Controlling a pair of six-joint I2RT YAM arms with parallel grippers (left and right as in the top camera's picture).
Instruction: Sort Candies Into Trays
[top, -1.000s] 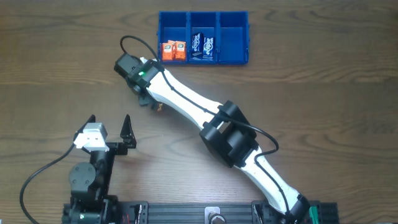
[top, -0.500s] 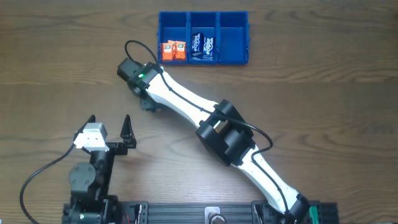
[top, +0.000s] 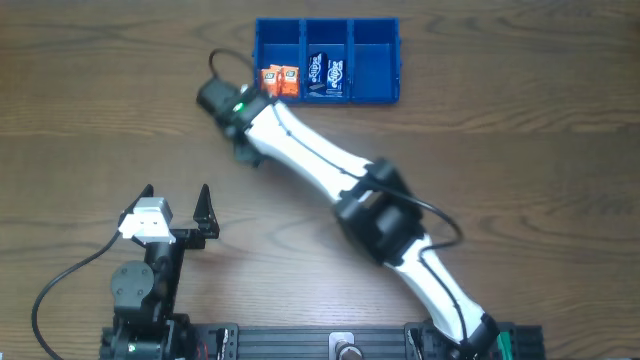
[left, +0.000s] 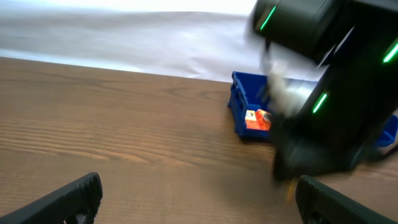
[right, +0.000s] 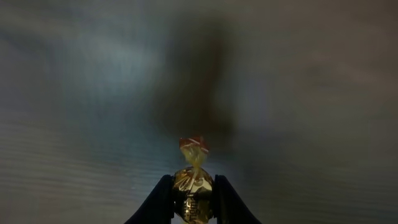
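Brown wood-grain table (top: 520, 160) carries a blue plastic tray with three compartments (top: 328, 100), which sits near the far edge of the table, about midway along it. Two orange-wrapped candies (top: 280, 82) lie side by side in the tray's left compartment, and dark blue-wrapped candies (top: 327, 75) lie in the middle one. The white right arm stands at the near right corner and stretches diagonally across the middle of the table, so that the right gripper (top: 245, 153) hangs toward the left half, near the tray's near left corner and on the table side of it. Seen from its own wrist, the right gripper (right: 191, 182) has its two dark fingers pinching a small gold-foil-wrapped candy (right: 191, 186) by the body, with the wrapper's twisted end sticking up past the fingertips; behind the candy lies blurred wood with a dark shadow on it, so the candy is over bare table and outside the tray. The left gripper (top: 177, 205) sits toward the near left corner of the table, well apart from the tray, with its black fingers (left: 68, 198) spread wide and nothing between them. From the left wrist, the tray's left end and two orange candies show beyond the dark bulk of the right arm's gripper.
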